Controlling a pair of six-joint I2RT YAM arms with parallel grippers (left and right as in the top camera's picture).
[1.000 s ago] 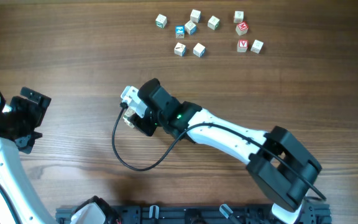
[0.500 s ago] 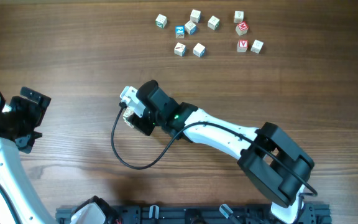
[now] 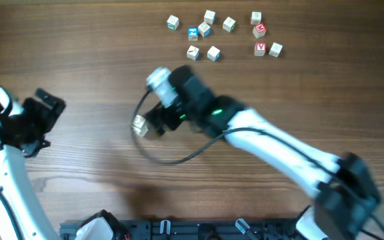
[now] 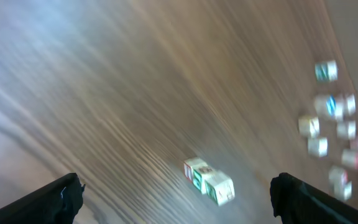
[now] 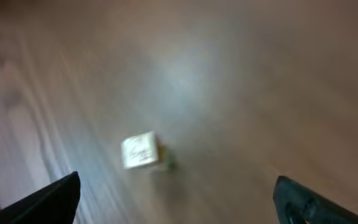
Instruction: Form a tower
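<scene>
The left gripper [image 3: 44, 123] gapes wide and empty, well apart from the tower [image 3: 139, 125], which stands on the table [image 3: 79, 53] just beside the right gripper [image 3: 155, 119], whose jaws likewise spread wide, gripping nothing, with loose cubes [image 3: 213, 53] farther beyond.

Brown streaky wood bench [image 3: 72, 40], pale tower [image 3: 139, 125] with green marks, loose blocks [image 3: 213, 53] pale, red and blue, white and black arms [image 3: 272, 141]

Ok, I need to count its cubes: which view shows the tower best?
Left wrist: it sees the tower from the side, so the stacked cubes show, though blurred. Overhead gives the tower's pale top and only part of its side; the right wrist view shows the tower as one blurred top face.
</scene>
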